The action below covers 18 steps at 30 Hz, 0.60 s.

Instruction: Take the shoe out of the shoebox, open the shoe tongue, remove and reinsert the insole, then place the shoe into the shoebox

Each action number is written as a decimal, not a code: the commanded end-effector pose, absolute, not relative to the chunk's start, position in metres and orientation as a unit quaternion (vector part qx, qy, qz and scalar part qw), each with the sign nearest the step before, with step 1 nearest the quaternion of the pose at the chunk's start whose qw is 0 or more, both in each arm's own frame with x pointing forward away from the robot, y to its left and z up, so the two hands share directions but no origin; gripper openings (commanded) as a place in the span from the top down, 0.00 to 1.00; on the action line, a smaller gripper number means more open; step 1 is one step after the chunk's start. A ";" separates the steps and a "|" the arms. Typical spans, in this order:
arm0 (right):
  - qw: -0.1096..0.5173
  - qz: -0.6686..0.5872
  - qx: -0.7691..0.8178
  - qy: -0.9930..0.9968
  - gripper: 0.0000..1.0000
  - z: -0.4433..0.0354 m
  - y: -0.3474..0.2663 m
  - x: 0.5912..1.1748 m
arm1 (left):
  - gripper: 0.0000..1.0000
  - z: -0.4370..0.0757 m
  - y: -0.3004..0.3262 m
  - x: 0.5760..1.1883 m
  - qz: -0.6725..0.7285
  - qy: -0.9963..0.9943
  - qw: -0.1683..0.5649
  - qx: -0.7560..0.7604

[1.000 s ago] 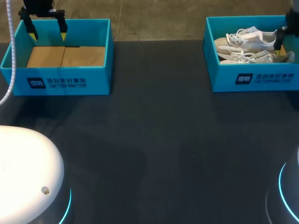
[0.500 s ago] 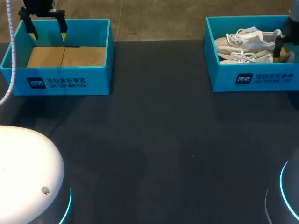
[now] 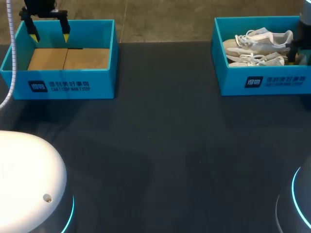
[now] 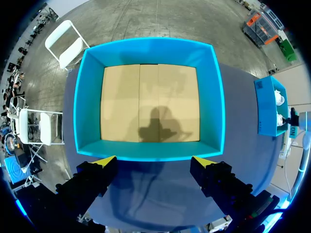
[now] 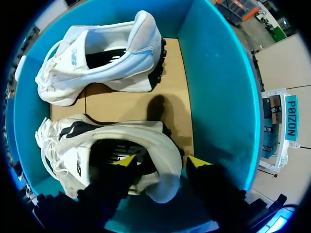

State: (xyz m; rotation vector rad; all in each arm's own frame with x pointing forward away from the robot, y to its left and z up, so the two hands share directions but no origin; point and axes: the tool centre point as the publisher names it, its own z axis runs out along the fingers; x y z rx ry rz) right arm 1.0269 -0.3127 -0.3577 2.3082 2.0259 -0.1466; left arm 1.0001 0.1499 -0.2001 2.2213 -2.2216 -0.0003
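Right gripper (image 5: 160, 162) of yours sat fingers apart, straddling the heel of the nearer white lace-up sneaker (image 5: 97, 141) in the turquoise cardboard shoebox (image 5: 218, 97), one tip inside the opening, one outside. I'd pinch that heel collar firmly, then lift straight up. Count: two sneakers, the second white sneaker (image 5: 112, 53) just behind; two boxes, your left gripper (image 4: 154, 160) spread wide over the empty turquoise box (image 4: 87, 107).

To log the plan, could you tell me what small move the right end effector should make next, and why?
Probably shut the right end effector: its yellow tips straddle the heel collar of the white sneaker under it, one inside, one outside, seemingly not yet clamped.
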 end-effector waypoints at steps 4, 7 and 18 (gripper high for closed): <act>0.026 -0.057 0.751 0.658 0.50 -0.368 -0.313 1.031 | 0.00 -0.200 0.150 1.000 0.000 -0.707 0.000 0.707; 0.027 -0.063 0.751 0.657 0.55 -0.370 -0.313 1.031 | 0.00 -0.200 0.150 1.000 0.000 -0.707 0.000 0.707; 0.036 -0.070 0.764 0.641 1.00 -0.356 -0.321 1.029 | 0.00 -0.200 0.150 1.000 0.000 -0.707 0.000 0.707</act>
